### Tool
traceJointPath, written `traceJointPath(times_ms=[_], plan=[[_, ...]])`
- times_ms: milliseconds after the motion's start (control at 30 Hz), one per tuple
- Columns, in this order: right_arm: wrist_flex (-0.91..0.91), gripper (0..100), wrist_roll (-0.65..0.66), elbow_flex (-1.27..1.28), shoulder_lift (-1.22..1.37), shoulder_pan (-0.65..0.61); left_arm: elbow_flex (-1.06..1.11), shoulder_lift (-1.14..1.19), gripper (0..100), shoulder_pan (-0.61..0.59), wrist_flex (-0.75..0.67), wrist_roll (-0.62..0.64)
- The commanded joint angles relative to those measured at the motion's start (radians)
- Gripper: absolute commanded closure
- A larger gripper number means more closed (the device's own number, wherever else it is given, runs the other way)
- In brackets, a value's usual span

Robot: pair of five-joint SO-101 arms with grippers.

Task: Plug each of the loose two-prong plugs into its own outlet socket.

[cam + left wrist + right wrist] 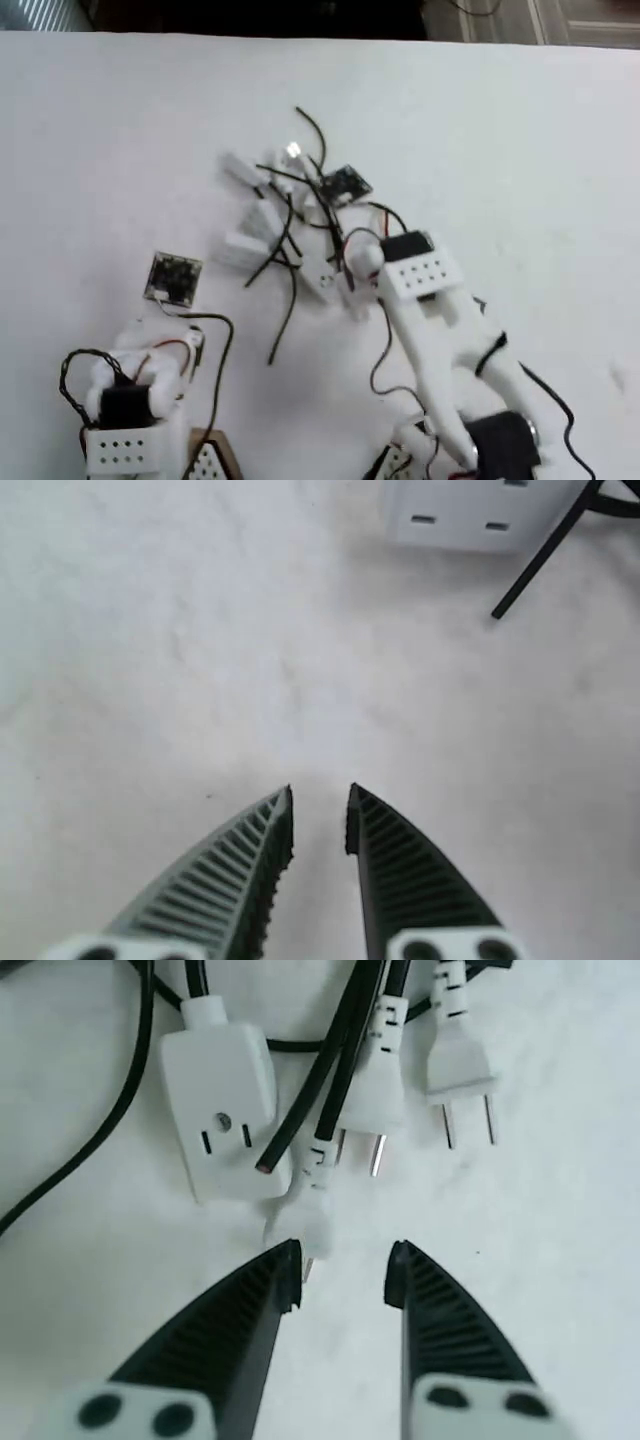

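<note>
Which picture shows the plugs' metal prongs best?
The right wrist view: the plugs lie close, prongs plain. In the high view they are tiny white specks. The left wrist view has an outlet.

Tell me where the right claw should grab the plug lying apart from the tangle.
Best bet: grip the plug by its white body, just behind the two prongs, right claw coming from above and straddling its sides. It lies flat, prongs toward the claw, with bare table either side; its cord end runs into the tangle.
</note>
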Motion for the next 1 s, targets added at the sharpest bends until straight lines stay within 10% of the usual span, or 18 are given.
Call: traceJointPath(times_ms=[0,967], plan=[[-0.038,84.9,-0.014,-0.068,0.085,0.001,-0.005,-0.008,89,0.002,0.003,0.000],[-0.088,88.3,-0.014,-0.068,0.294,-0.094,-0.005,-0.008,89,0.002,0.003,0.000]])
